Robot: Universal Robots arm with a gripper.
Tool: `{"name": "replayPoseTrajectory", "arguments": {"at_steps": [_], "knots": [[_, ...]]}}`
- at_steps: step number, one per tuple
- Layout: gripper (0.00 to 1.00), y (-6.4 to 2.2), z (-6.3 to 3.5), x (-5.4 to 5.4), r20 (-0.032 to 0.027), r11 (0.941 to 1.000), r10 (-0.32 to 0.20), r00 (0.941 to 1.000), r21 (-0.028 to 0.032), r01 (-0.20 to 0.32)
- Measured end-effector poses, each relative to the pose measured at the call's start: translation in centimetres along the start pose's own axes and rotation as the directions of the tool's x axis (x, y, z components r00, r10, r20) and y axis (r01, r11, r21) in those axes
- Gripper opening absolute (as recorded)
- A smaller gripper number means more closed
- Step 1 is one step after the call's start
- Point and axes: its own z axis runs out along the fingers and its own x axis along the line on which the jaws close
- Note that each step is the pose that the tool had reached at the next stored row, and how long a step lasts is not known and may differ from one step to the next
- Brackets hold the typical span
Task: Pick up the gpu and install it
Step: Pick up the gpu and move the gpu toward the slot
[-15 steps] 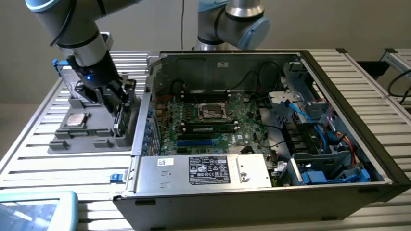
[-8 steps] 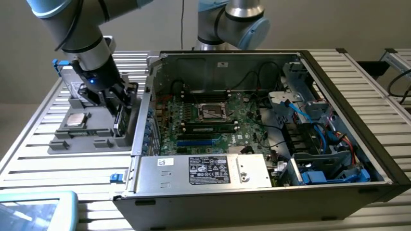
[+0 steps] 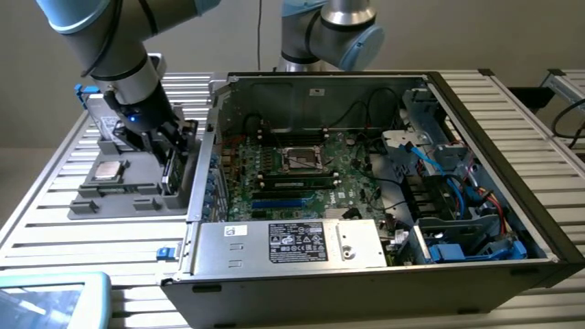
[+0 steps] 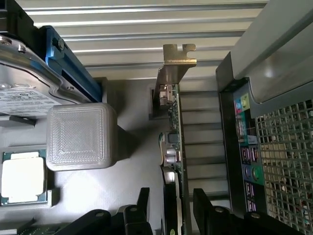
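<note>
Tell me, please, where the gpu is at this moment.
The gpu stands on its edge in the grey tray at the exterior view's left, just outside the open computer case, with the end effector straddling it.

Open computer case [image 3: 366,295] lying on slatted counter [image 3: 82,240], motherboard [image 3: 292,178] facing up, labelled power supply [image 3: 292,243] sitting at near wall. Grey tray [image 3: 114,195] resting beside case toward exterior view's left, holding square CPU chip [image 3: 109,170] and white-labelled drive [image 4: 22,95]. Blue cables [image 3: 423,156] running inside case.
</note>
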Motion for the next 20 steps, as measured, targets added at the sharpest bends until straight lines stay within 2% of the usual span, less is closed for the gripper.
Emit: {"name": "replayPoseTrajectory", "arguments": {"at_steps": [4, 7, 13, 20], "knots": [[0.48, -0.04, 0.23, 0.01, -0.0035, 1.0000, 0.009, 1.0000, -0.0035, -0.009], [0.48, -0.06, 0.33, 0.00, -0.0059, 0.9998, 0.017, 0.9998, -0.0031, -0.017], [0.48, -0.07, 0.45, -0.19, -0.0062, 0.9997, 0.025, 0.9997, -0.0028, -0.025], [0.48, -0.09, 0.56, -0.22, -0.0132, 0.9997, 0.026, 0.9996, -0.0020, -0.026]]}}
